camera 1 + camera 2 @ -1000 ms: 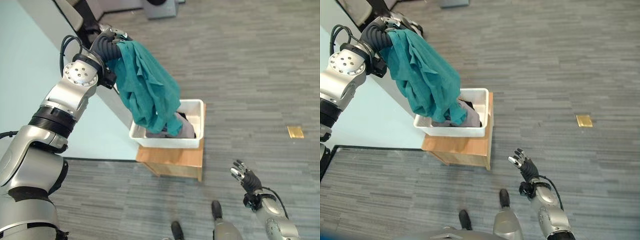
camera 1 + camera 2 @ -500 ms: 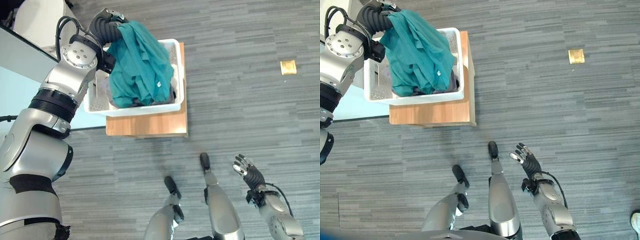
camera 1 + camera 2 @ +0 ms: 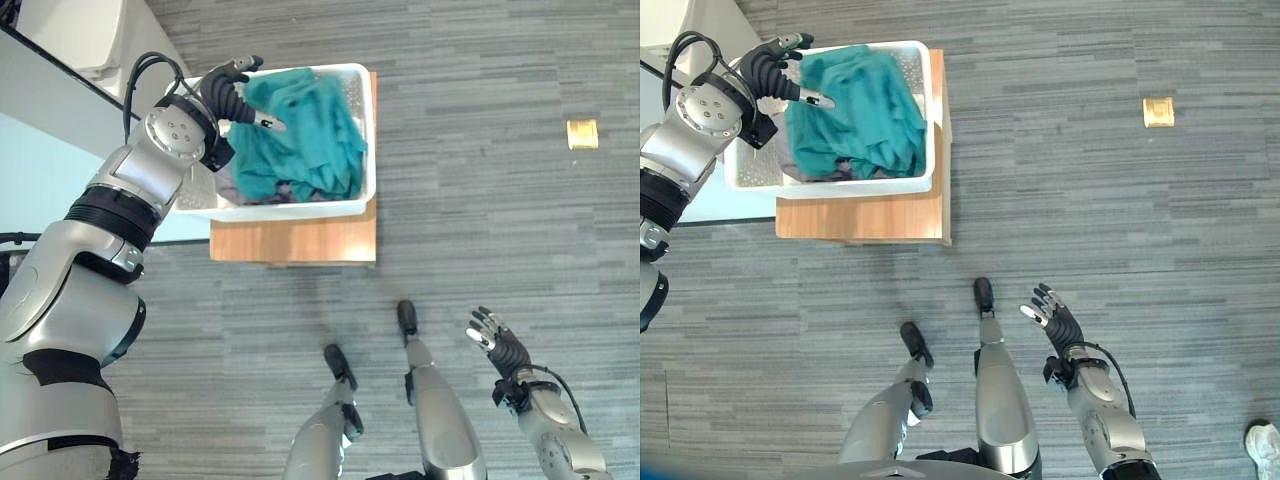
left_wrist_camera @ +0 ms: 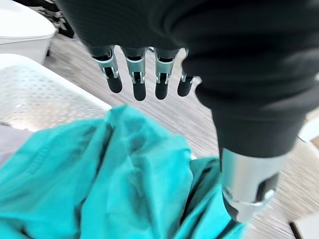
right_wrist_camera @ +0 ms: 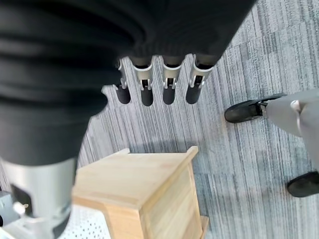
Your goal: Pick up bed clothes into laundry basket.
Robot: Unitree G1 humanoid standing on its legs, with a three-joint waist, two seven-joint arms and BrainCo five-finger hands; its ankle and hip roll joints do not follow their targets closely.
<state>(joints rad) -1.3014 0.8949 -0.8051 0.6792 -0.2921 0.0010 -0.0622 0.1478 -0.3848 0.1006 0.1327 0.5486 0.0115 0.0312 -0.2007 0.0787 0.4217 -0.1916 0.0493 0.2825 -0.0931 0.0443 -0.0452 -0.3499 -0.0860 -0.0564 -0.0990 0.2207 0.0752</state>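
Note:
A teal garment [image 3: 300, 130] lies heaped in the white perforated laundry basket [image 3: 366, 140], over a grey piece of cloth [image 3: 232, 185]. The basket stands on a low wooden stand [image 3: 295, 240]. My left hand [image 3: 235, 88] hovers over the basket's left part, open, its fingers straight just above the teal garment [image 4: 99, 179] and off the cloth. My right hand [image 3: 497, 346] hangs low at the right over the floor, open and holding nothing, well away from the basket.
A pale surface [image 3: 40, 150] runs along the left, next to the basket. A white object [image 3: 75, 30] sits at the top left. A small yellow tag [image 3: 582, 133] lies on the grey plank floor [image 3: 500, 200] at the right. A shoe [image 3: 1265, 440] shows at the lower right corner.
My left hand has let go of the teal garment, which has dropped and settled into the basket. The hand's fingers have straightened above it. The right hand has moved down and sideways.

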